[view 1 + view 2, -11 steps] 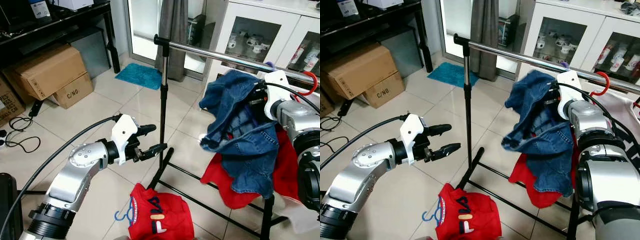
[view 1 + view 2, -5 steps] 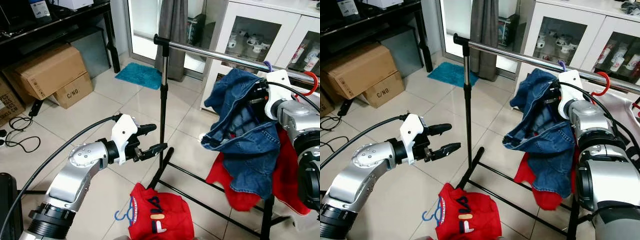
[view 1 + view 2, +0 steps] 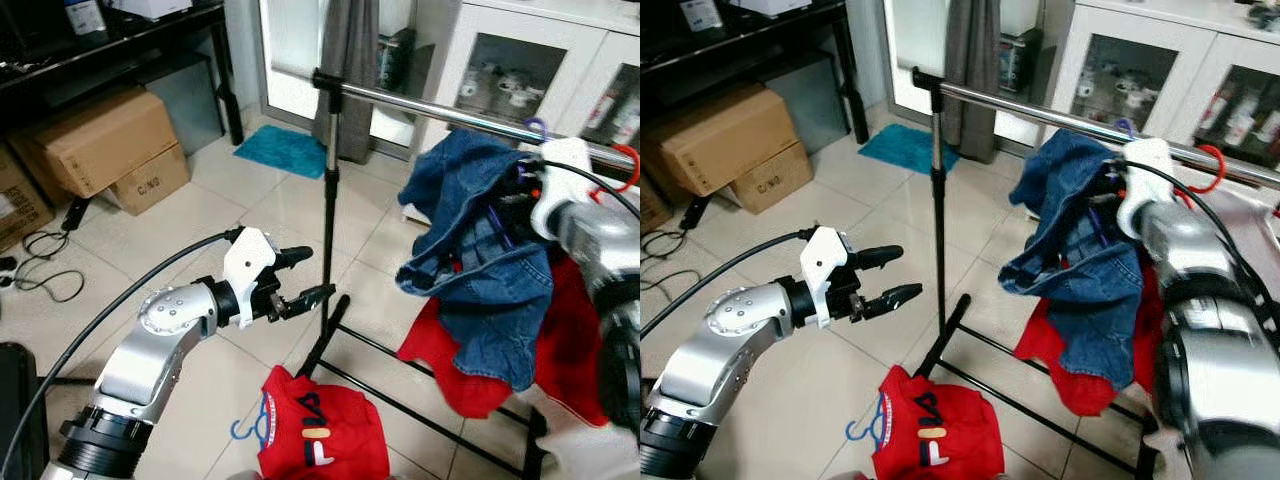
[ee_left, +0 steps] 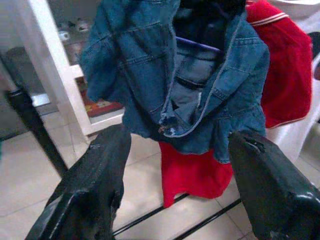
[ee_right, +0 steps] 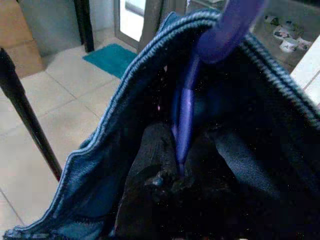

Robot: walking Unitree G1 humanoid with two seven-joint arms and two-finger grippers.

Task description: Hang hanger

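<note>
Denim jacket (image 3: pixel 480 250) on a purple hanger (image 5: pixel 186 115) hung gripped by the right gripper (image 3: pixel 520 195) at the rail (image 3: pixel 420 103); left gripper (image 3: pixel 305 275) gaped empty.

Glossy chrome metal rail (image 3: pixel 420 103), rough blue denim jacket (image 3: pixel 480 250) — smooth purple plastic hanger (image 5: pixel 187 105), shiny floor tiles (image 3: pixel 190 230).

Denim jacket (image 3: pixel 480 250) at the rail (image 3: pixel 420 102); left claw (image 3: pixel 308 276) open beside the pole (image 3: pixel 329 215).

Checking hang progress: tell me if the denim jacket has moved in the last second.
Yes. The denim jacket has risen toward the rail; its purple hanger hook now sits at the rail.
</note>
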